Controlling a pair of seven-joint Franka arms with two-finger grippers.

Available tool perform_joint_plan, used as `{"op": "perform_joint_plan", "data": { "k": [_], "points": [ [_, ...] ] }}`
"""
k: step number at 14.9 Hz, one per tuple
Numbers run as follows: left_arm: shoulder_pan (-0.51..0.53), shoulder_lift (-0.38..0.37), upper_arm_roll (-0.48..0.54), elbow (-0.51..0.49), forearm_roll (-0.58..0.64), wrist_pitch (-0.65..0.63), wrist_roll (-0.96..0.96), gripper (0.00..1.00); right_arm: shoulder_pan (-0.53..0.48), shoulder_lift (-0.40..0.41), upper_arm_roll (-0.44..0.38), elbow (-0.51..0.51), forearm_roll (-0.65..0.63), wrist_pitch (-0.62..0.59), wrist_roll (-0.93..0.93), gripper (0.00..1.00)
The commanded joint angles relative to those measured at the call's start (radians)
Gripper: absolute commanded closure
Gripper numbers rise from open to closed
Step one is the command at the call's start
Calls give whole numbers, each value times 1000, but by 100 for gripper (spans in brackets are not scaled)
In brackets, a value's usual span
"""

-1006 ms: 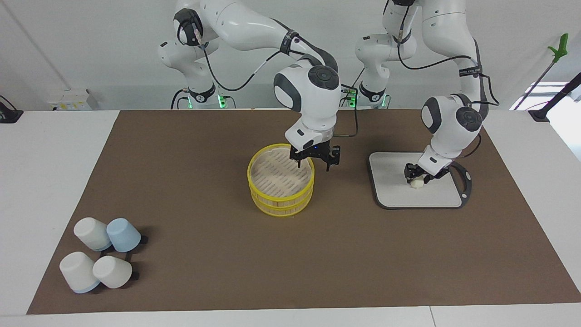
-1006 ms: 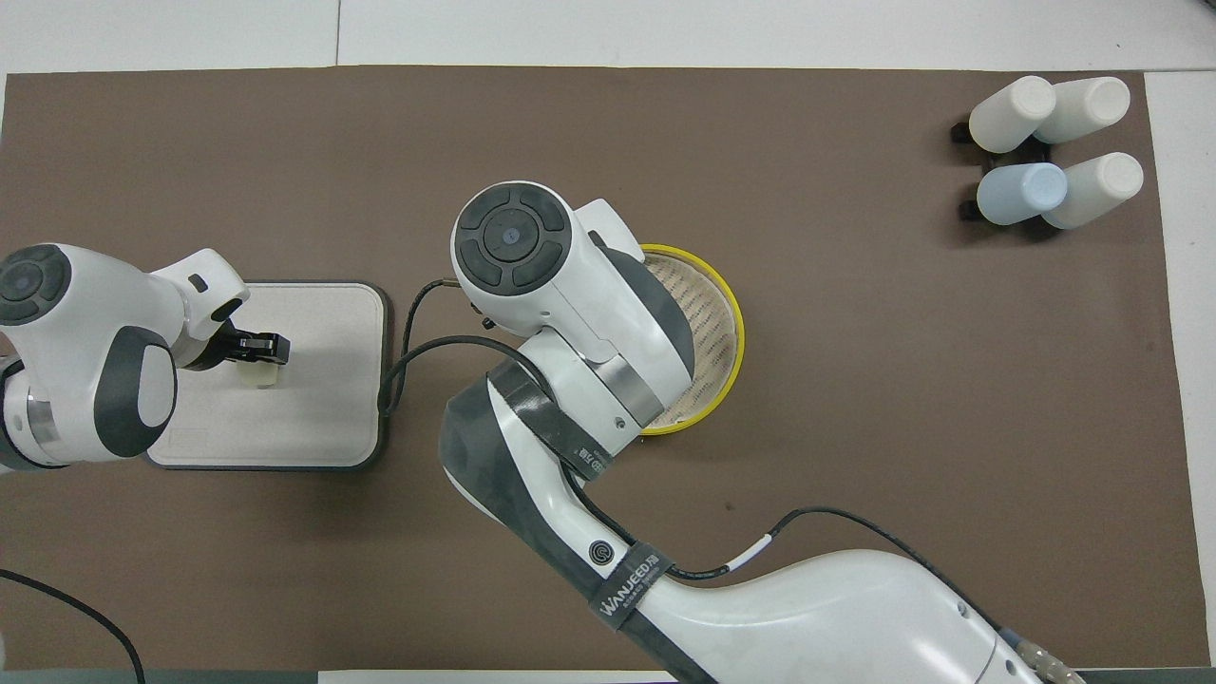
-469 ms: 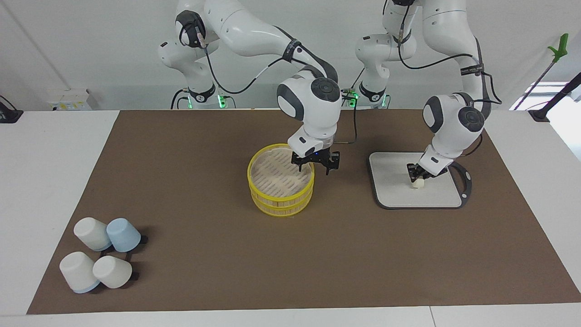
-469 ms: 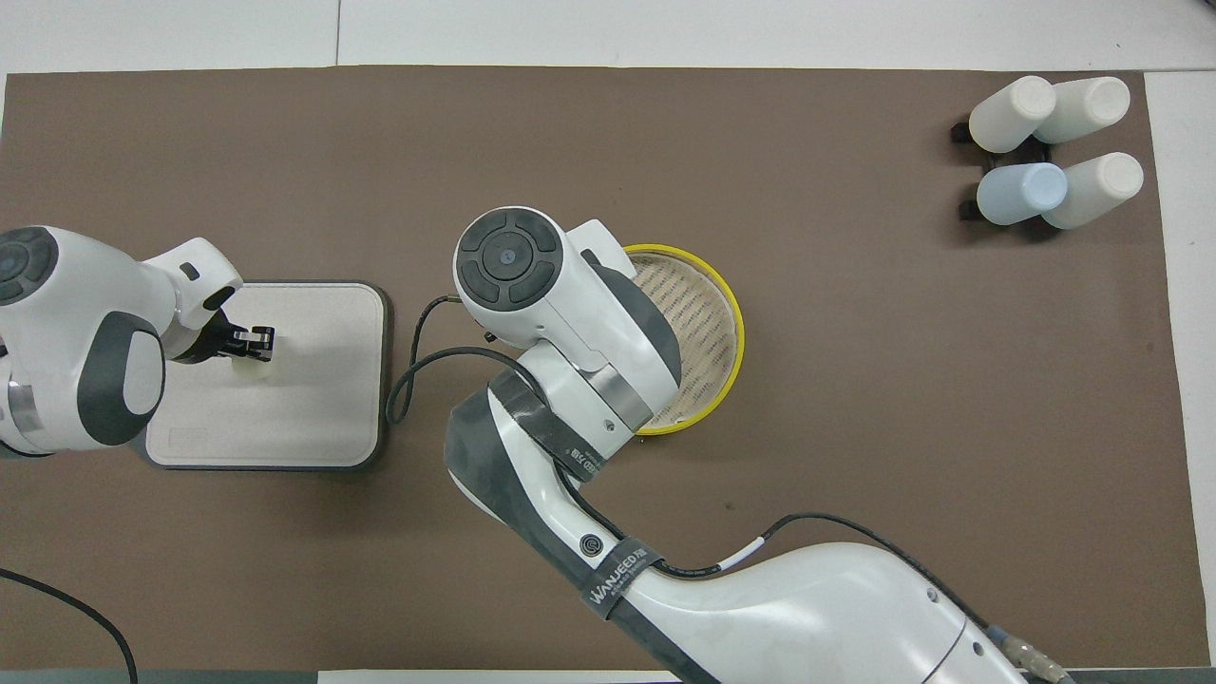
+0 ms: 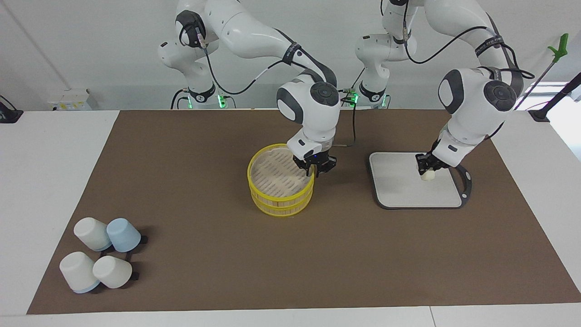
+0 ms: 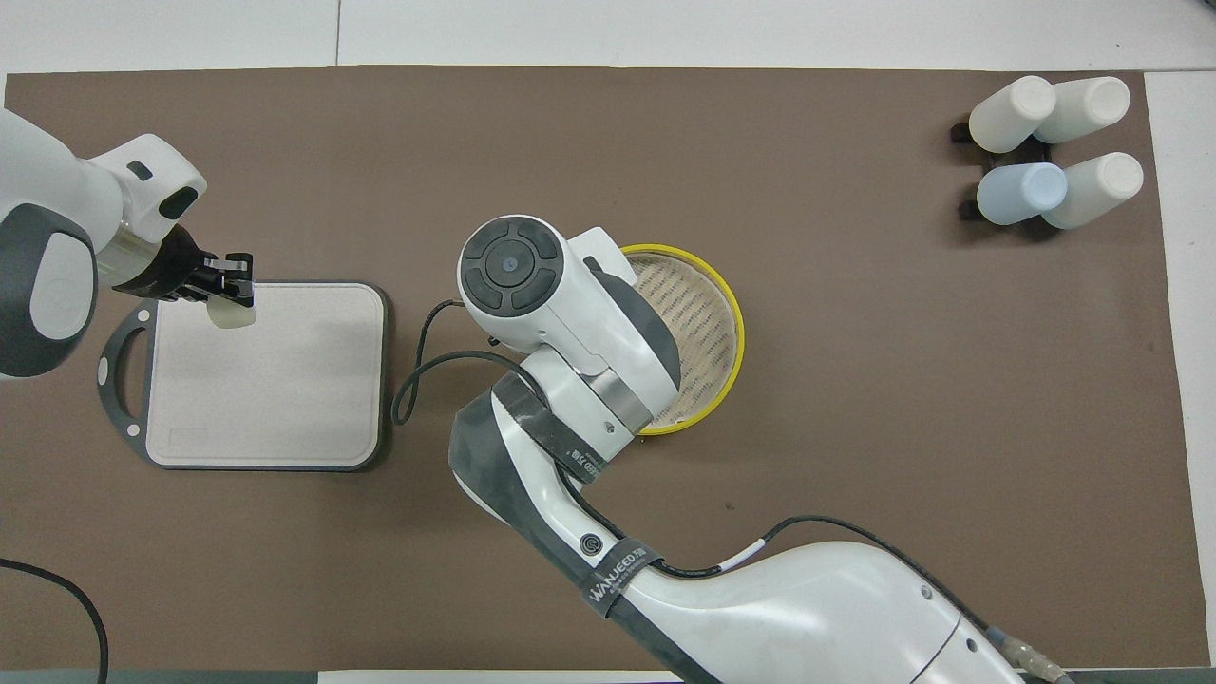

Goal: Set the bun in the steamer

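Observation:
The bun [image 5: 427, 175] [image 6: 231, 314], a small cream-white lump, hangs just above the grey board [image 5: 399, 193] [image 6: 275, 399]. My left gripper [image 5: 425, 169] [image 6: 224, 288] is shut on it. The steamer [image 5: 281, 200] [image 6: 737, 332], a round bamboo basket with yellow rims, stands mid-table on the brown mat. My right gripper [image 5: 315, 169] sits at the steamer's top rim on the side toward the board, with its fingers closing on that rim. In the overhead view the right arm's wrist hides that gripper and part of the steamer.
Several upturned cups [image 5: 102, 256] [image 6: 1045, 152], white and pale blue, cluster at the right arm's end of the table, far from the robots. The board has a dark handle loop [image 5: 465, 179] [image 6: 122, 380].
My left gripper closed on the bun and lifted it off the board. My right gripper's fingers, spread beside the steamer's rim before, are coming together on it.

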Motion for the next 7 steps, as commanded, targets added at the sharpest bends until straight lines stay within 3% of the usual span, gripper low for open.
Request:
{"op": "perform_joint_plan", "data": {
  "k": [1, 4, 7],
  "points": [
    [-54, 31, 10, 74, -44, -46, -90, 71, 14, -23, -1, 13, -31, -89, 4, 100],
    [-111, 40, 10, 125, -66, -86, -179, 71, -8, -42, 2, 77, -21, -134, -16, 100],
    [-154, 46, 10, 134, -75, -91, -222, 71, -110, -104, -1, 93, -13, -162, -212, 100]
  ]
}}
